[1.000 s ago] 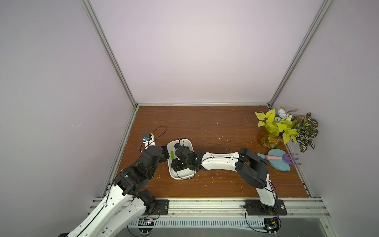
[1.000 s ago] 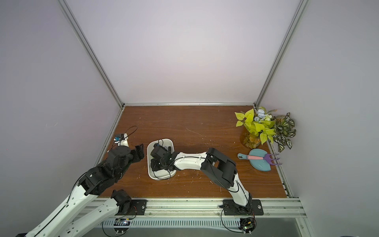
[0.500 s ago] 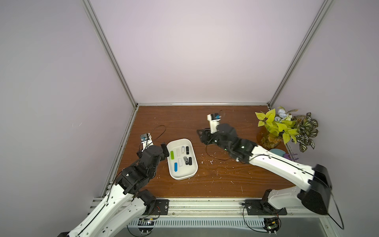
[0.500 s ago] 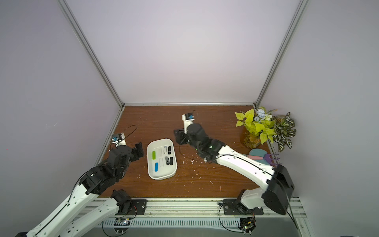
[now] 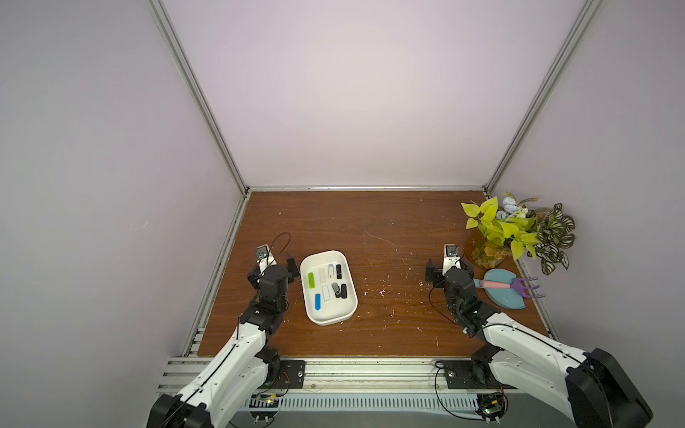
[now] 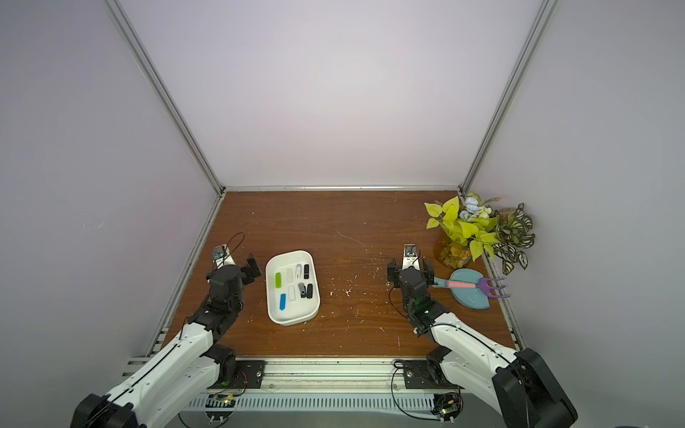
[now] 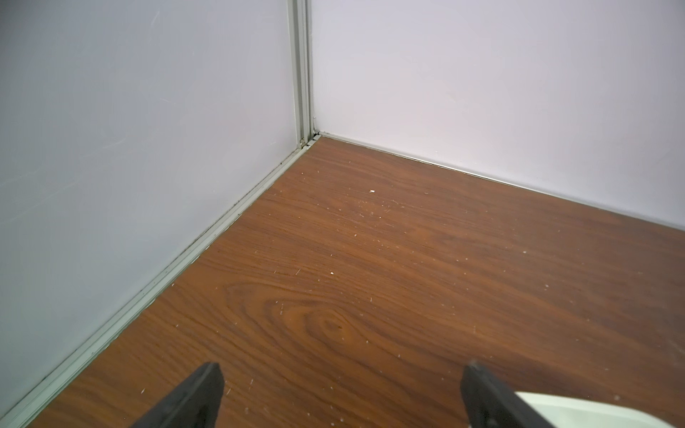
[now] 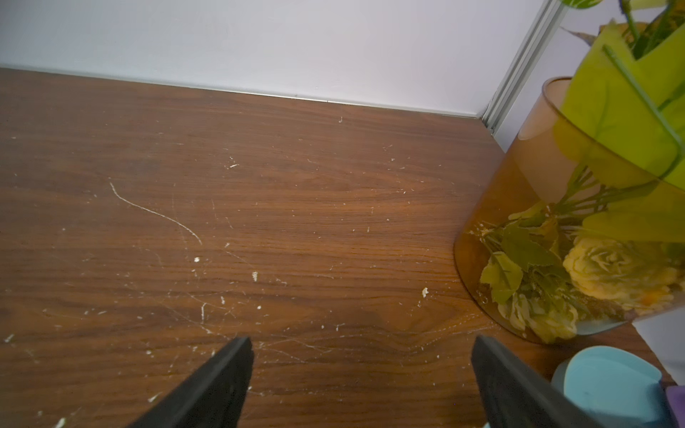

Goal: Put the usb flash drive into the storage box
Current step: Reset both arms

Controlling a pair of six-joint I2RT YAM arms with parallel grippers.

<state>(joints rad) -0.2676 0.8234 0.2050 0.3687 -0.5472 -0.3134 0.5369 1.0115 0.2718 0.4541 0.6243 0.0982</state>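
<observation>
You are looking at the left gripper (image 7: pixel 341 374) hanging wide open and gripping nothing, just beside the storage box (image 5: pixel 330 315); the right gripper (image 8: pixel 363 344) is gaping empty near the vase (image 8: pixel 519 207); the usb flash drives (image 5: pixel 336 289) are lying inside the box.

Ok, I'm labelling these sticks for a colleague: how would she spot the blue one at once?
On the brown wooden tabletop, find the shallow white plastic storage box. In its left column of sticks, the small blue flash drive lies nearer the robot's base than the lime-green stick; it is the only blue one there.
</observation>
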